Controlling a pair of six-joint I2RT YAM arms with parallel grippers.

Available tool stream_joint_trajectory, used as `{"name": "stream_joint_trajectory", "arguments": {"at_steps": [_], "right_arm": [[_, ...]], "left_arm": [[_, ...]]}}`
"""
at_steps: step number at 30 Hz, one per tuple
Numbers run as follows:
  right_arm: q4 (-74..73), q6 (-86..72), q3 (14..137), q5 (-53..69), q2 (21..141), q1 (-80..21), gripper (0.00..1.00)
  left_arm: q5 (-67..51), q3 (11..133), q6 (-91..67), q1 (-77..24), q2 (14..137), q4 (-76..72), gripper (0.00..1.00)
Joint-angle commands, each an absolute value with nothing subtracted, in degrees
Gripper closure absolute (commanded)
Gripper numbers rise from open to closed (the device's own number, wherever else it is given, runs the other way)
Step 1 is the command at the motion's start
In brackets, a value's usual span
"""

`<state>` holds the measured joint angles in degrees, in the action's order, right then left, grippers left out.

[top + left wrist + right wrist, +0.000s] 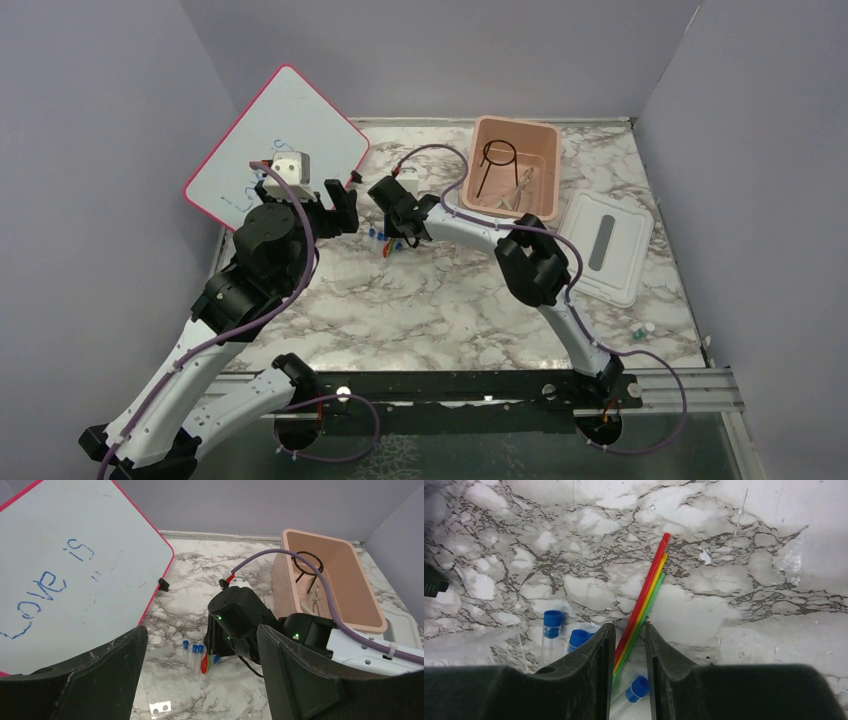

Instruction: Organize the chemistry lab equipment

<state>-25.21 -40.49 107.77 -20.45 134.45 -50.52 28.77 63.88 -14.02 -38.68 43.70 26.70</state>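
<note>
My right gripper (pixel 630 630) straddles the coloured rods (pixel 646 592).
Its jaws are narrowly apart, not yet clamped. I should centre the rods, avoid the blue-capped vials (pixel 552 625), then squeeze. My left gripper (pixel 201 630) gapes empty.

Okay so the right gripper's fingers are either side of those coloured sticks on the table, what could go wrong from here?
The right gripper straddles the three thin coloured sticks near one end, so a pinch may catch only some, or they could swing down when lifted. The blue-capped vials lie right beside the fingers and could get knocked rolling.
</note>
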Motion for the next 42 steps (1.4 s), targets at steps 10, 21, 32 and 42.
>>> {"name": "stream_joint_trajectory", "arguments": {"at_steps": [10,21,32,42], "right_arm": [[-27.24,-38.00,112.05,-28.26,140.35,-49.42,0.87],[-20.22,-29.32,110.31,-23.65,136.27,-44.21,1.00],[-15.47,-25.96,103.40,-16.70,121.16,-42.83,1.00],[-14.34,-23.42,94.31,-14.16,108.58,-41.93,0.96]], "left_arm": [[28.53,62.63,-12.82,-38.58,44.36,26.98,0.16],[27.95,61.67,-13.70,-38.51,46.81,26.99,0.16],[24.65,58.66,-16.73,-38.57,49.79,26.12,0.16],[18.73,53.45,-21.79,-38.54,52.35,25.53,0.16]]}}
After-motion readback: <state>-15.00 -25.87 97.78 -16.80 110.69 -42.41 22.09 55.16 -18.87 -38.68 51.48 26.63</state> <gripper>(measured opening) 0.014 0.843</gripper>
